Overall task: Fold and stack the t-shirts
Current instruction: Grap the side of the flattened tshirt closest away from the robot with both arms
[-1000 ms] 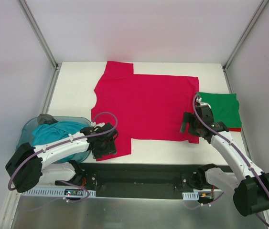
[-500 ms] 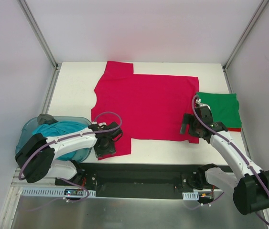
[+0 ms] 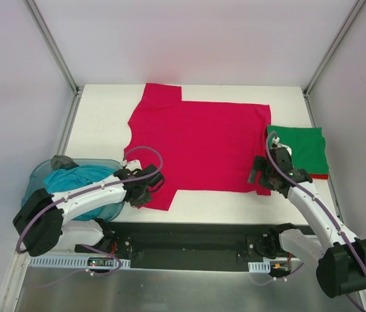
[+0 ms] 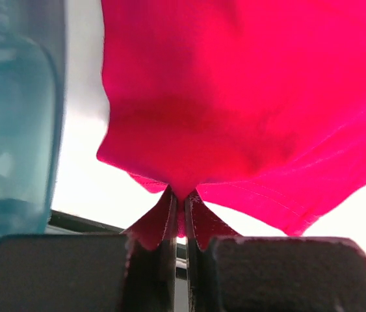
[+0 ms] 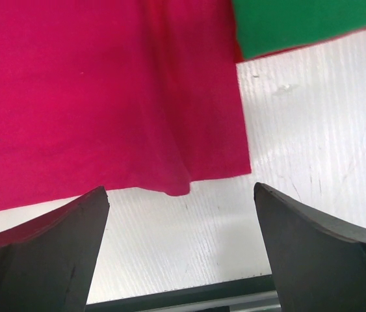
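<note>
While the left hand [image 4: 179, 203] is clamped on the near-left corner of the crimson t-shirt [image 3: 196, 143], the right hand [image 5: 179, 192] hangs spread wide apart over its near-right corner. Shirt otherwise spread on white worktop [image 3: 101, 117]; folded green t-shirt [image 3: 303, 146] just beside its right edge; teal t-shirt [image 3: 72, 182] bunched in blue tub [image 3: 36, 177], left.

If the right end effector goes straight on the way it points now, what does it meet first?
Probably the near hem corner of the crimson t-shirt, which lies just ahead between the open fingers of the right end effector; depth is unclear.
</note>
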Tool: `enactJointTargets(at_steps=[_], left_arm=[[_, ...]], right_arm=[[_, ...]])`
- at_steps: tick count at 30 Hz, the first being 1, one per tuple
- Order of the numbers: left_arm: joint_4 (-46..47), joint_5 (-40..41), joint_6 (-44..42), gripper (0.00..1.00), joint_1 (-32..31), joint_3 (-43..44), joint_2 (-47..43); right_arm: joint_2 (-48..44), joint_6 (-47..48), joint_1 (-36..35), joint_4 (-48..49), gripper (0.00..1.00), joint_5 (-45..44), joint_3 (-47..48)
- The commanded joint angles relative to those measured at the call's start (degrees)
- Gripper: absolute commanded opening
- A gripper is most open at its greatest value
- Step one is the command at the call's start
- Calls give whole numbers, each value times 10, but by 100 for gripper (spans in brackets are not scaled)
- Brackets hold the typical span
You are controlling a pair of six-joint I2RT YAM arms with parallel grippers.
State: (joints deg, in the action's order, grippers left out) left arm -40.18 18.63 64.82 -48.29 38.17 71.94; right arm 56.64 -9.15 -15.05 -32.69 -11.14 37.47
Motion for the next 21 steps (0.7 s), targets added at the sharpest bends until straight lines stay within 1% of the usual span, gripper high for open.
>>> enactJointTargets(at_steps=[1, 4, 11, 15, 17, 19, 21], left_arm=[[-30, 67, -26, 0, 19, 18, -58], [-39, 86, -36, 0, 32, 15, -91], [-45, 115, -64, 0, 50, 5, -159], [-43, 121, -73, 0, 54, 2, -181], [-44, 122, -81, 0, 54, 3, -184], [-42, 124, -81, 0, 55, 1, -186], [-42, 125, -81, 0, 54, 1, -185]], right_arm=[[-28, -57, 15, -58, 96, -50, -6], [-48, -80, 25, -88, 96, -77, -19], [-85, -105, 77, -127, 96, -91, -49], [-87, -114, 103, -127, 96, -86, -56], [-83, -112, 110, -120, 99, -81, -55], [-74, -104, 112, -104, 91, -60, -55], [-60, -99, 112, -82, 87, -41, -60]])
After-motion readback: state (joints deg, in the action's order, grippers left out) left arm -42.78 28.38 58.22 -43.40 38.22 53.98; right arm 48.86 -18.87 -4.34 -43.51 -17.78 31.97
